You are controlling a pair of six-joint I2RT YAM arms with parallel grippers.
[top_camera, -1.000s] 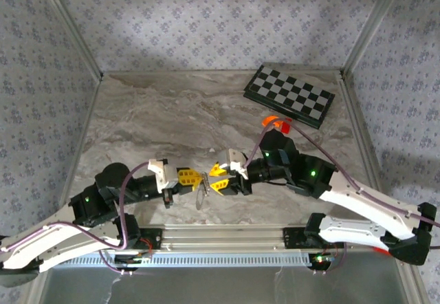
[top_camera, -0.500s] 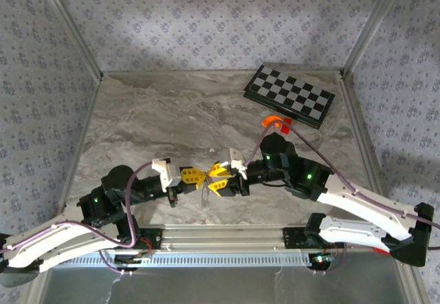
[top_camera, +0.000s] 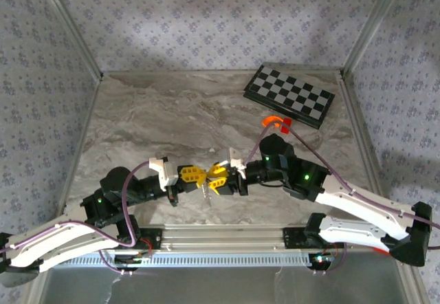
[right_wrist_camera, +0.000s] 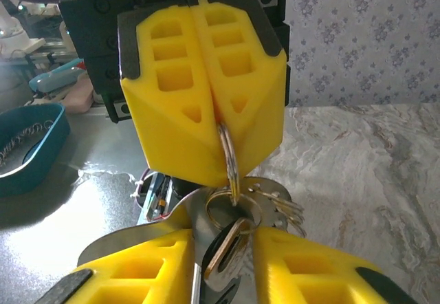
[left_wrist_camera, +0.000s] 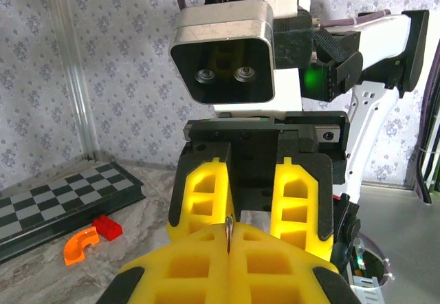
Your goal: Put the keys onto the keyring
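Over the counter (top_camera: 172, 104), the keyring (right_wrist_camera: 229, 156) is pinched by the left tool (right_wrist_camera: 221, 122), the right tool (top_camera: 218, 180) closing around the keys hanging from it.

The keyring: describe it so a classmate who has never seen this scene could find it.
Above the marble table's near edge, the left gripper and right gripper nearly meet. The keyring is the thin metal loop pinched edge-on between the left one's shut yellow fingers. Unlike the flat keys bunched below, it is a round ring.
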